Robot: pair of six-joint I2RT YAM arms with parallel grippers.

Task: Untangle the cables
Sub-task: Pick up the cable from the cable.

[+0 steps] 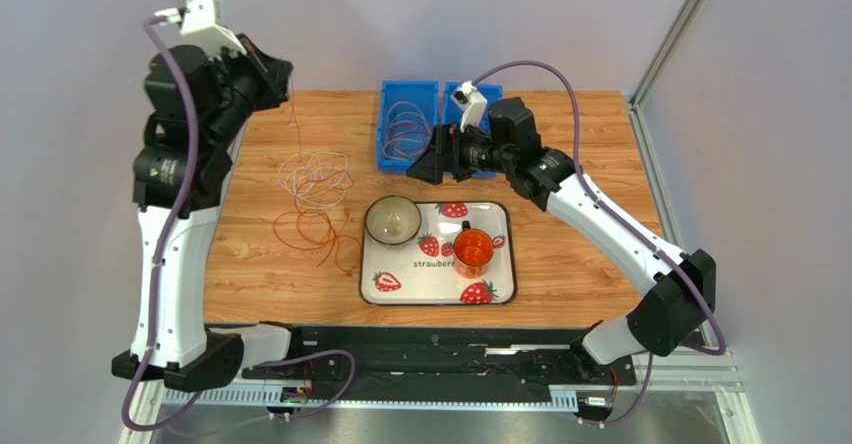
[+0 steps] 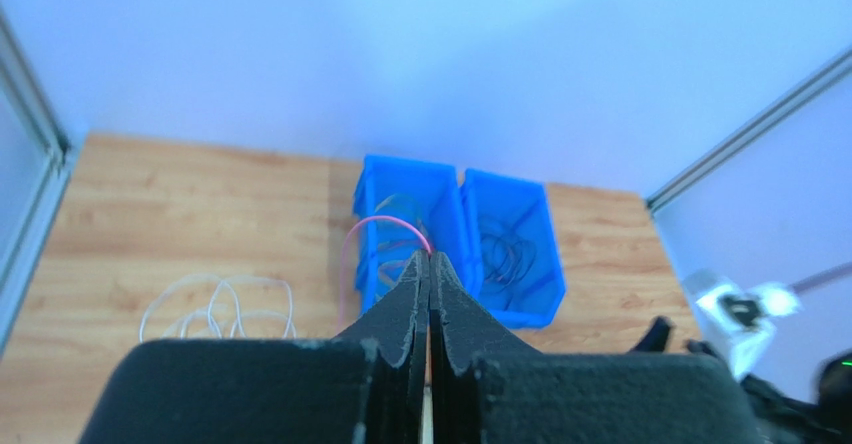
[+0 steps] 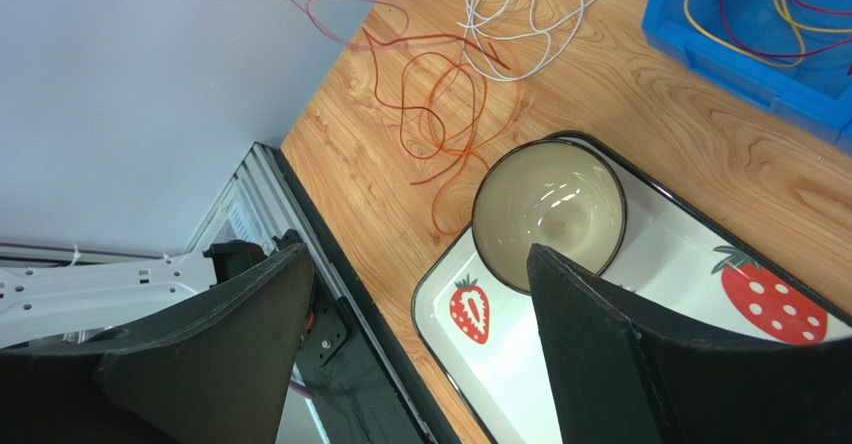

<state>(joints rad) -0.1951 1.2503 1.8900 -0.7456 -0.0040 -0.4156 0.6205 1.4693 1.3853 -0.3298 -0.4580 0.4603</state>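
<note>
My left gripper (image 1: 286, 70) is raised high over the table's back left and is shut on a thin red cable (image 2: 385, 223). This cable hangs down (image 1: 297, 129) to the loose pile on the table. The pile holds white loops (image 1: 316, 177) and orange-red loops (image 1: 316, 230); both also show in the right wrist view, the white loops (image 3: 530, 4) and the orange-red loops (image 3: 440, 114). My right gripper (image 1: 424, 161) is open and empty, hovering between the blue bins and the tray; its jaws stand wide apart in the right wrist view (image 3: 415, 256).
Two blue bins (image 1: 385, 149) (image 1: 449, 97) at the back hold more coiled cables (image 1: 405, 129). A strawberry tray (image 1: 500, 264) carries a bowl (image 1: 392, 220) and an orange cup (image 1: 473, 250). The near table edge is in the right wrist view (image 3: 345, 234).
</note>
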